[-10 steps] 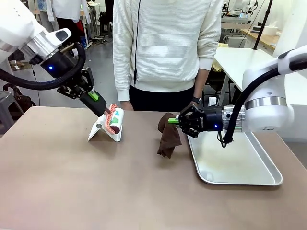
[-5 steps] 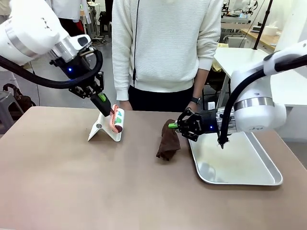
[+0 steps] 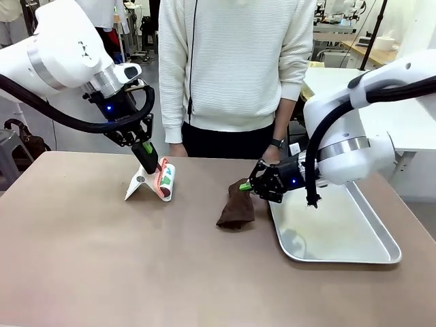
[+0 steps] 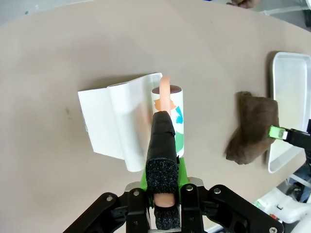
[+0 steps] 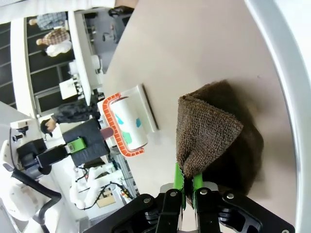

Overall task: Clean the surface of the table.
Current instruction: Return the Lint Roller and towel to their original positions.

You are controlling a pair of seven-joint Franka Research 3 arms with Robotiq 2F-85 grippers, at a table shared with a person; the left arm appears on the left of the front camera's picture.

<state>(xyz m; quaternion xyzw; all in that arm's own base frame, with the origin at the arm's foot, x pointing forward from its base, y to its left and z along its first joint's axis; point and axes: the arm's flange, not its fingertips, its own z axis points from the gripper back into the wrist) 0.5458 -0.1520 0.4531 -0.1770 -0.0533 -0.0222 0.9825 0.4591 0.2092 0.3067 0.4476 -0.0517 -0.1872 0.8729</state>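
The left fingers [image 3: 151, 162] are clamping tight on the salmon-coloured handle [image 4: 165, 94] of a lint roller [image 3: 165, 179], with the black pads pressed against it on both sides. The roller's white drum, printed with green and blue patches and edged in orange, is lying against its white stand [image 3: 140, 185], which is propped up at a slant on the bench [image 3: 136, 272]. In the left wrist view the left fingers [image 4: 163, 162] are pointing straight down at the drum, and the stand [image 4: 114, 121] is spreading out to one side of it.

The right fingers [image 3: 246, 185] are pinching shut on an upper corner of a dark brown cloth [image 3: 236, 208], whose lower part is sagging onto the brown bench top just beside the left rim of a shiny metal tray [image 3: 340, 238]. In the right wrist view the right fingers [image 5: 186, 180] are closing on the towelling of the cloth [image 5: 209, 131], which is fanning out from the pinch (its weave shows plainly here), and the lint roller [image 5: 127, 124] is lying farther along the bench.

The plain brown-taupe bench is stretching across the whole foreground, carrying the roller, cloth and tray. A person in a white ribbed sweater [image 3: 235, 61] is standing at the far edge, between the two arms.
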